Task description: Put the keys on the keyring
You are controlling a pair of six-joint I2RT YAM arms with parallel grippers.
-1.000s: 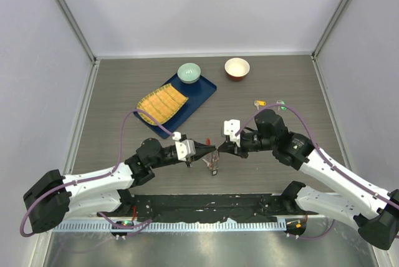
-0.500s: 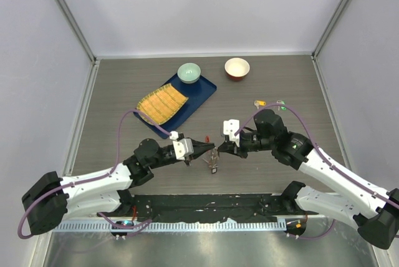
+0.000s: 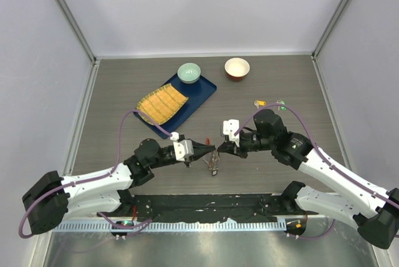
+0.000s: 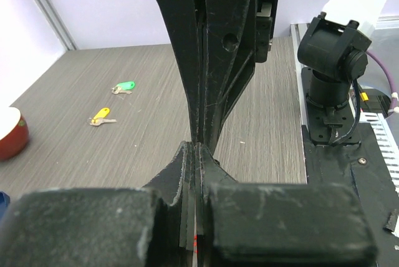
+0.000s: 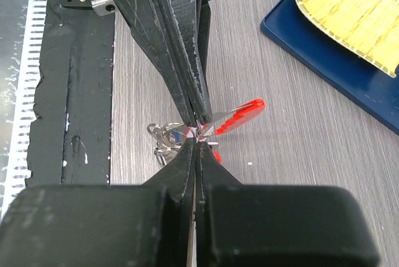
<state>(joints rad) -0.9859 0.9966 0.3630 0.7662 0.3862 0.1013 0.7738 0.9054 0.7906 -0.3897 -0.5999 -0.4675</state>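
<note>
Both grippers meet tip to tip above the table's front middle. The left gripper is shut, with red showing between its pads. The right gripper is shut against the same spot. The keyring hangs at their tips; its red loop sticks out to one side and its silver rings to the other. Two keys lie on the table at the right: the yellow key and the green key. No black key shows.
A blue tray at the back left carries a yellow woven mat and a green bowl. A red bowl stands behind the centre. The black base plate runs along the near edge.
The left arm has shifted slightly left and back at the elbow. The gripper tips and the keyring stay where they were.
</note>
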